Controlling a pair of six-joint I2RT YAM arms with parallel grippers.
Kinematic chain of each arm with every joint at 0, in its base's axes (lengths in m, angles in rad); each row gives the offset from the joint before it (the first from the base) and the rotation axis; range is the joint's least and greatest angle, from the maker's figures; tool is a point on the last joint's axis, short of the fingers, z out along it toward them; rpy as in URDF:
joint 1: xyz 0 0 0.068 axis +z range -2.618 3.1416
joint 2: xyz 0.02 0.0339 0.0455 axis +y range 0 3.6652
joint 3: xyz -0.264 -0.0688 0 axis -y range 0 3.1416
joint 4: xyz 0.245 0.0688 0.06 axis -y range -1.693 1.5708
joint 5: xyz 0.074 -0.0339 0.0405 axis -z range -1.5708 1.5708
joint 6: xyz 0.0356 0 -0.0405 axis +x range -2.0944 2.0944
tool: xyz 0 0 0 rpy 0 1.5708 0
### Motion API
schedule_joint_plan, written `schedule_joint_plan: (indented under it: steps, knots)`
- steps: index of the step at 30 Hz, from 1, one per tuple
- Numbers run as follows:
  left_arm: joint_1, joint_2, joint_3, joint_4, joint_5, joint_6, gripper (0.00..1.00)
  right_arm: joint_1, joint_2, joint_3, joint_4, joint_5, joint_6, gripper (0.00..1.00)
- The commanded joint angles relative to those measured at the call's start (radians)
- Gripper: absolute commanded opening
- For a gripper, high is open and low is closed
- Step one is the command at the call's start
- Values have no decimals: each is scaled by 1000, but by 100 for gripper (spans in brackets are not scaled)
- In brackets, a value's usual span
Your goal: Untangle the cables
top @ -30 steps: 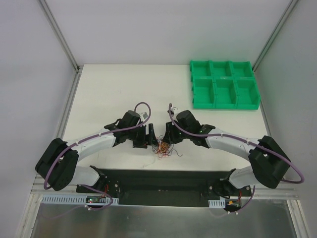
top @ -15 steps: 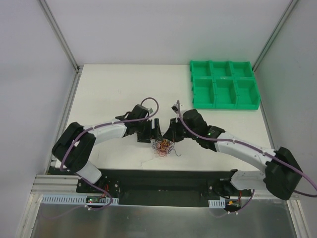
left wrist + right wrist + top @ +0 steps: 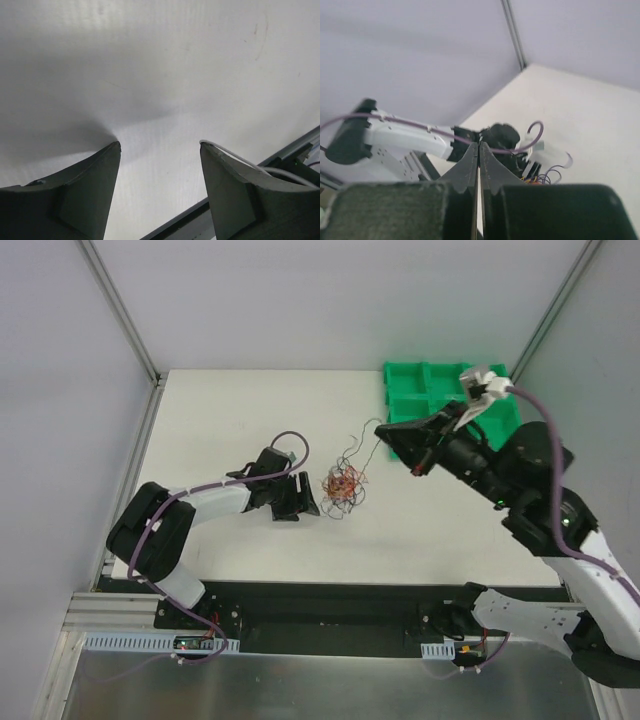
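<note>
The cables are a small curly knot of orange, red and dark wires in the middle of the table. A thin dark strand runs from the knot up to my right gripper, which is raised and shut on that strand. Its closed tips show in the right wrist view, with purple and orange loops of the cables below. Just left of the knot, my left gripper sits low and open. Between its fingers is only bare table. A white wire lies over its right fingertip.
A green tray of compartments stands at the back right, partly behind my right arm. The black base rail runs along the near edge. Grey walls close in both sides.
My right gripper shut on a strand, then rose up and back to the right. The knot came away from the near edge with it. My left gripper stayed low beside it.
</note>
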State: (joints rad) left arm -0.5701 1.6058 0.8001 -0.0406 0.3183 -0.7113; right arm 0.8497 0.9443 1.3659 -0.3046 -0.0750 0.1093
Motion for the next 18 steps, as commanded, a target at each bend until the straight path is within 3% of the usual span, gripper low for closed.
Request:
schedule_joint_plan:
  steps: [1, 4, 12, 15, 18]
  knots:
    - [56, -76, -65, -50, -111, 61, 64, 0, 34, 159, -79, 69, -103, 0]
    - [91, -221, -102, -47, -93, 82, 65, 0, 92, 226, -85, 37, -103, 1]
    - [96, -662, -151, -36, -7, 150, 90, -1, 191, 161, -51, -19, -82, 1]
    - [96, -701, -139, -6, 103, 159, 96, -1, 198, 131, -22, -64, -56, 0]
    - [76, -627, -87, 31, 203, 148, 98, 0, 194, 99, 7, -109, -33, 1]
